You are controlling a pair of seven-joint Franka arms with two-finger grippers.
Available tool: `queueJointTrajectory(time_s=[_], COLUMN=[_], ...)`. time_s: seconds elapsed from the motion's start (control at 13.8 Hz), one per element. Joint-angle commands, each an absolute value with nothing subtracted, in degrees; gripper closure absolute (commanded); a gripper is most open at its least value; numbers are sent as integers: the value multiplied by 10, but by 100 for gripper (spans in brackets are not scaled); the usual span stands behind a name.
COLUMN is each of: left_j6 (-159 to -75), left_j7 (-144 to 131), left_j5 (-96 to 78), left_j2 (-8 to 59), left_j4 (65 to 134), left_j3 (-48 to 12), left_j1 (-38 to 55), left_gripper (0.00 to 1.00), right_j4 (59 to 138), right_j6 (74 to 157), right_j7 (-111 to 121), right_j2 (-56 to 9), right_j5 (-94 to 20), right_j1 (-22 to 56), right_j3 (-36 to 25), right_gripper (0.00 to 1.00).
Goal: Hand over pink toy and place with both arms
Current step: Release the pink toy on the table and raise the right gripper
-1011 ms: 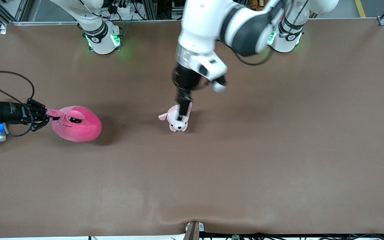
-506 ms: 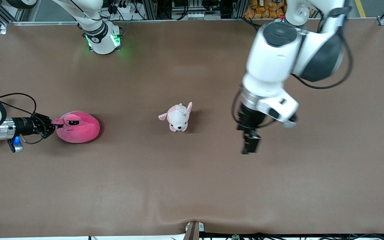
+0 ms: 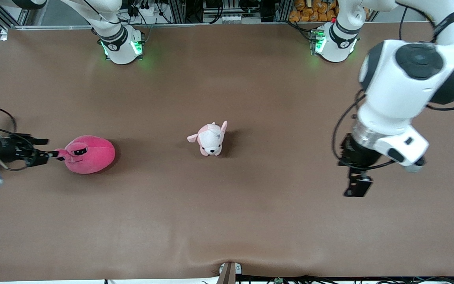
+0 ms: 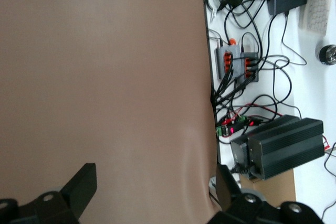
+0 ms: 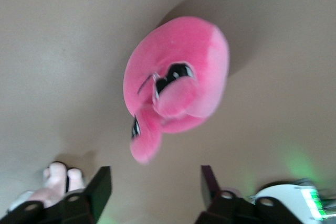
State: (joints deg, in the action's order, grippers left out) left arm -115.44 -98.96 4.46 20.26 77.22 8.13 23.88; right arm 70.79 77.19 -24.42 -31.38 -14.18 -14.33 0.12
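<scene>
A big round hot-pink plush toy (image 3: 89,154) with two bulging eyes on stalks lay on the brown table (image 3: 227,221). On the front view's clock face it sat at about 9 o'clock, toward the right arm's end of the table. It rested on the cloth and nothing was lifting it.

The right gripper (image 3: 47,148) hung in the air, pointing mostly down, right next to the toy, at the toy's 9 o'clock. Its two black fingers were spread wide apart and had hold of nothing. In the right wrist view the toy (image 5: 178,87) sat just out past the right gripper (image 5: 155,174), with one eye stalk pointing back at the gap between the fingers. I could not tell if the stalk touched a finger.

A small pale pink-and-white puppy plush (image 3: 210,140) stood near the middle of the table, well apart from the pink toy, at its 3 o'clock.

The left gripper (image 3: 355,188) hung in the air over bare table, at about 4 o'clock from the puppy. In the left wrist view the left gripper (image 4: 157,174) had its fingers spread wide too, with only brown cloth between them. It held nothing.
</scene>
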Motion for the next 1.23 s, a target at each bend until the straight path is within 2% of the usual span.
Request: queueJointTrajectory(time_s=[0.0, 0.43, 0.58, 0.72, 0.87, 1.16], left_j6=[-1150, -1127, -1115, -1068, -1023, -994], left_j7=[-878, -657, -600, -514, -423, -297], left_j5=[27, 11, 10, 10, 11, 11], left_j2=[130, 24, 12, 3, -3, -1], left_j4=[850, 949, 957, 956, 952, 947], left_j3=[73, 67, 6, -29, -29, -29], left_j1=[204, 151, 87, 48, 46, 46], left_gripper=[0, 0, 0, 0, 0, 0], right_j4=[614, 610, 628, 673, 734, 872], right_j6=[709, 679, 670, 677, 704, 772], right_j7=[-243, -215, -138, -15, -10, -9], right_j2=[-321, -202, -165, -115, -60, 26], right_j5=[-103, -100, -74, -64, -49, -41], right_j1=[-113, -85, -86, -89, -85, -66], right_j3=[4, 11, 11, 8, 10, 11], right_gripper=[0, 0, 0, 0, 0, 0])
